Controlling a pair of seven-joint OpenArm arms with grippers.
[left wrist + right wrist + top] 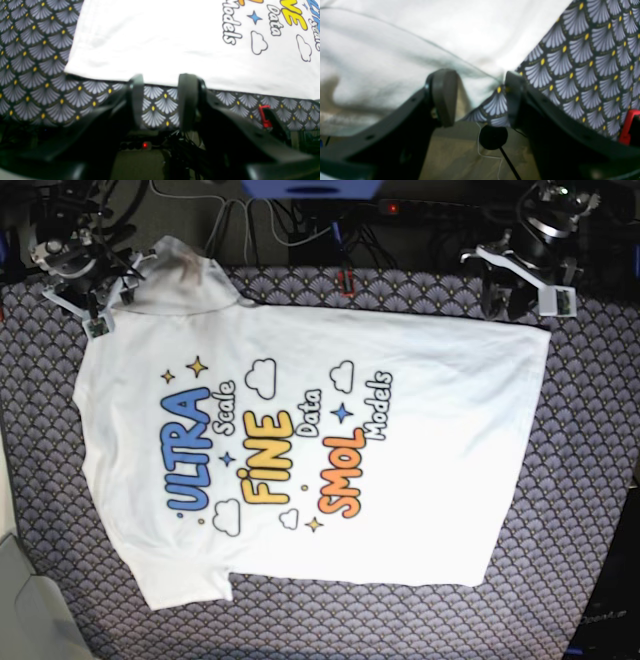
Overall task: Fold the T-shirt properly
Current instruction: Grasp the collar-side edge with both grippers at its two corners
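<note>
The T-shirt (400, 460) lies flat and print-up on the patterned tablecloth, collar end at the base view's left, hem at its right. My left gripper (510, 300) hovers at the far right corner of the hem. In the left wrist view the left gripper (162, 80) is open, fingertips just short of the T-shirt (150, 45) edge, nothing between them. My right gripper (108, 305) sits by the far left sleeve. In the right wrist view the right gripper (478, 75) is part open, with the T-shirt (420, 37) cloth edge reaching between its fingertips.
The fan-patterned tablecloth (590, 480) covers the table all round the shirt. Behind the far edge are cables and a power strip with a red light (390, 208). A red clamp (345, 280) grips that edge. A pale object (20, 600) stands at the near left.
</note>
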